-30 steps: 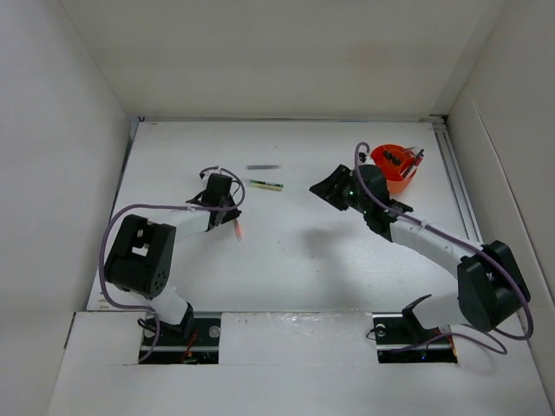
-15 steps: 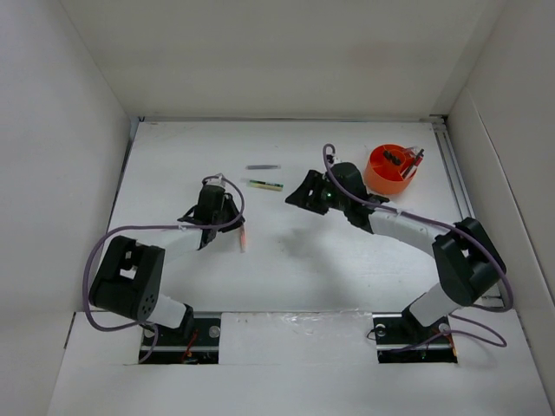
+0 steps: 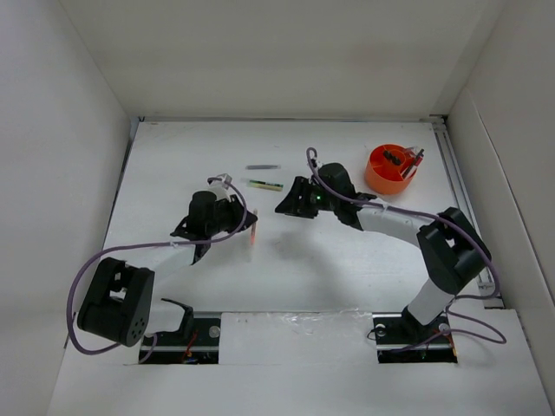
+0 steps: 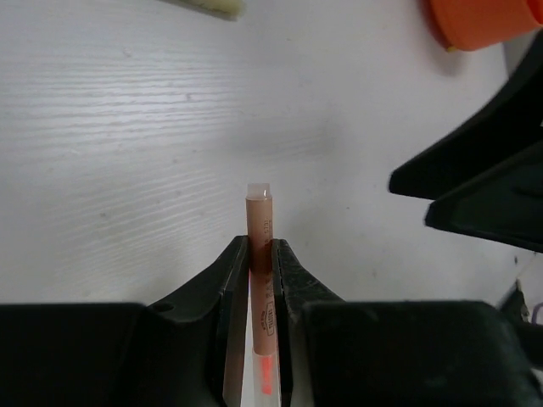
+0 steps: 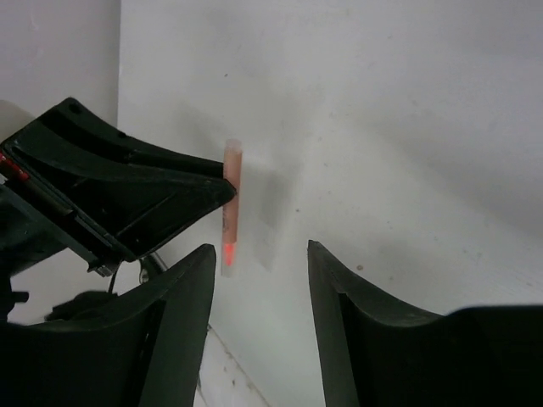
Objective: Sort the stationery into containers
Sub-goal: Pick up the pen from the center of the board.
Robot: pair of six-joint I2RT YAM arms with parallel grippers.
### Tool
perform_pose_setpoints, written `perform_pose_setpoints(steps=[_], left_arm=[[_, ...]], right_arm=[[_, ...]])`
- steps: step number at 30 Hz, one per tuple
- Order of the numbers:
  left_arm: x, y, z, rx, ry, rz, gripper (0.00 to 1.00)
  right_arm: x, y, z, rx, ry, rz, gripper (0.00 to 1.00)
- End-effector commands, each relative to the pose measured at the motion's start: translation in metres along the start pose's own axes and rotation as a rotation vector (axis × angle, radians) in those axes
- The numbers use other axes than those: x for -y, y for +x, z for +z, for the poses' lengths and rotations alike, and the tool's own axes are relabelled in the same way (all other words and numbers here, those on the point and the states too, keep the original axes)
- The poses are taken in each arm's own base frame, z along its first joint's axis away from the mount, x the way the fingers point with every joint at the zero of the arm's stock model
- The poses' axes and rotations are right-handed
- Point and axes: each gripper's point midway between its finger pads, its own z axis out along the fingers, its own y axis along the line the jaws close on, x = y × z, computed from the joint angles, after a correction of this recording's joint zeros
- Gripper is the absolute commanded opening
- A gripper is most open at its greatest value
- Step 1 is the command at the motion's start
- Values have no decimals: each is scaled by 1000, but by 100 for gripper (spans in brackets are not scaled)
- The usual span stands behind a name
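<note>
My left gripper (image 3: 243,227) is shut on a pink pen (image 3: 252,236), held just above the table left of centre. In the left wrist view the pen (image 4: 259,222) stands out past the closed fingertips of the left gripper (image 4: 260,248). My right gripper (image 3: 286,203) is open, empty, and just right of the pen. The right wrist view shows the pen (image 5: 230,208) beyond the open right gripper (image 5: 259,254), near its left finger. A green-yellow marker (image 3: 263,184) and a dark grey stick (image 3: 261,166) lie behind. The orange organiser (image 3: 388,178) stands at the back right with items in it.
White walls enclose the table on three sides. Purple cables loop over both arms. The right arm's elbow (image 3: 447,243) reaches across the right half of the table. The organiser's edge (image 4: 484,21) shows at the top right of the left wrist view.
The right gripper has swung left, away from the organiser, to a spot close to the held pen. The left gripper has carried the pen slightly right and nearer.
</note>
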Motion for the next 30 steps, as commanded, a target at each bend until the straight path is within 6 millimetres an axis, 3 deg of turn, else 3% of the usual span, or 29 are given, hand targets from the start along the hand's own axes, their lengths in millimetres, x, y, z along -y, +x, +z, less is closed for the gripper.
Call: perform_pose_setpoints(steps=[1,5,10,19,23,25,30], left_arm=[[49,-15,-10,55,257,86,0],[73,-18,-19,78,391,105,0],[90,-21,-27,107,498,146,0],[92,2,-32,46,579,161,0],[93,6,-30,25,599,148,0],[93,12,-31,0,614,136,0],[100,6,-37,23,645,142,0]], right_arm=[[-48,-1,2,-37,-182,-100,53],[-65,22,7,-92,-228,-167,51],[-70,15,1,-39,-214,-199,55],[-64,-10,-19,56,-231,-158,58],[-77,-10,-29,47,-303,-174,53],[-73,-12,-29,54,-299,-162,48],[-68,-13,-29,56,-287,-144,40]])
